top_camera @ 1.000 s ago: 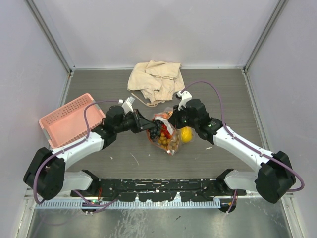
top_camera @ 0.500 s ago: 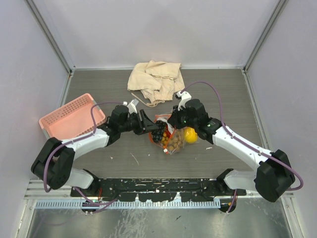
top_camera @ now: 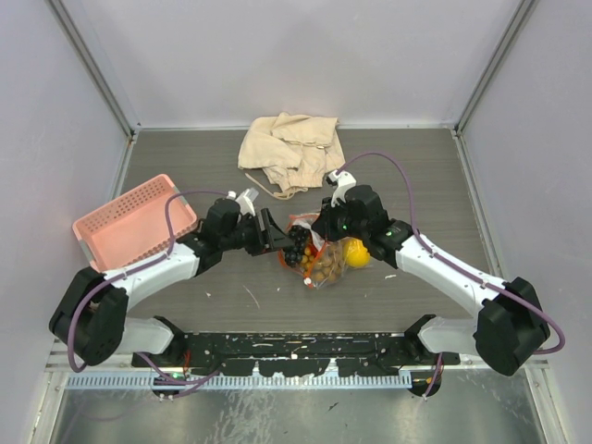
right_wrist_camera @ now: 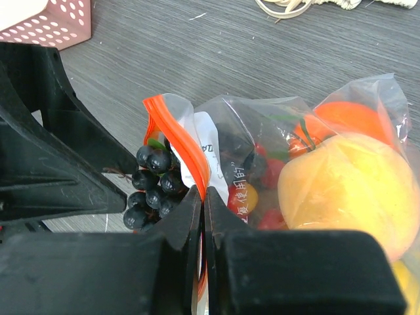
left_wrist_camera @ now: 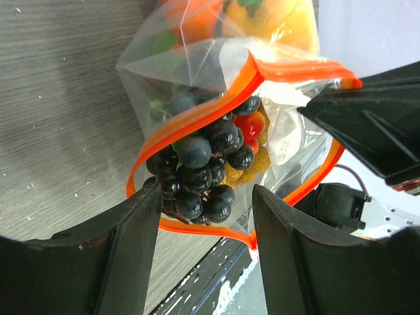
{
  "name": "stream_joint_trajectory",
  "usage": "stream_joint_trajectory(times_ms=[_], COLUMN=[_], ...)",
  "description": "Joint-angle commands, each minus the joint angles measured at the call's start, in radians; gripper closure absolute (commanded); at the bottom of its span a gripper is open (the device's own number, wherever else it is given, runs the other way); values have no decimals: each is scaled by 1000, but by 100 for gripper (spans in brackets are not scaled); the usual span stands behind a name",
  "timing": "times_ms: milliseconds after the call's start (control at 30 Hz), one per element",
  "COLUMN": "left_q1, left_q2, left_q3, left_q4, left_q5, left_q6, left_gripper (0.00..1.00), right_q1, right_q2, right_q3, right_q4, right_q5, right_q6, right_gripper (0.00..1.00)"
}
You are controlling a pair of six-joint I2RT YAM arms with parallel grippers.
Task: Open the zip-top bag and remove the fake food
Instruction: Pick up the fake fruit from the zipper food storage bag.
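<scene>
Over the last second the left arm has lowered the left gripper (top_camera: pixel 274 231) a little at the mouth of the zip-top bag (right_wrist_camera: pixel 289 111). The right arm has hardly shifted, and the bag has slid only slightly toward it. The bag lies near the table's centre between the two grippers, well apart from the pink mesh basket (top_camera: pixel 129 217) on the left and the beige cloth (top_camera: pixel 287 153) at the far side. It still holds the fake food (top_camera: pixel 322 266), including the lemon (top_camera: pixel 352 252). The right gripper (right_wrist_camera: pixel 202 193) is pinched tight on one lip of the orange zip strip (left_wrist_camera: pixel 197 125), and that strip now gapes in a loop, so the opening step looks done. The left gripper's jaws stand wide apart with nothing clamped, one on each side of the dark purple grapes (left_wrist_camera: pixel 203 174) bulging out of the mouth. Whether a finger already touches them is hard to tell. The likely next move is to close on the grapes and draw them out while the right side holds the bag.
</scene>
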Motion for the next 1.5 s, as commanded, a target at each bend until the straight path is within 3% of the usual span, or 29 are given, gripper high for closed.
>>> stream_joint_trajectory(times_ms=[0, 667, 1033, 1233, 1467], left_q1=[-40, -218, -277, -282, -281], left_q2=[-14, 106, 185, 217, 215], left_q3=[50, 192, 227, 243, 236], left_q4=[-35, -237, -246, -237, -218], left_q5=[-43, -372, -444, -469, -482], left_q6=[49, 134, 121, 123, 129], left_gripper=[42, 42, 43, 50, 84], right_q1=[-2, 17, 27, 30, 30], right_q2=[-3, 8, 15, 8, -5], right_q3=[8, 7, 1, -12, -22], right_q4=[63, 82, 95, 95, 83], right_q5=[-12, -33, -43, -42, -36], right_q6=[11, 32, 41, 44, 37], right_gripper=[91, 91, 91, 91, 91])
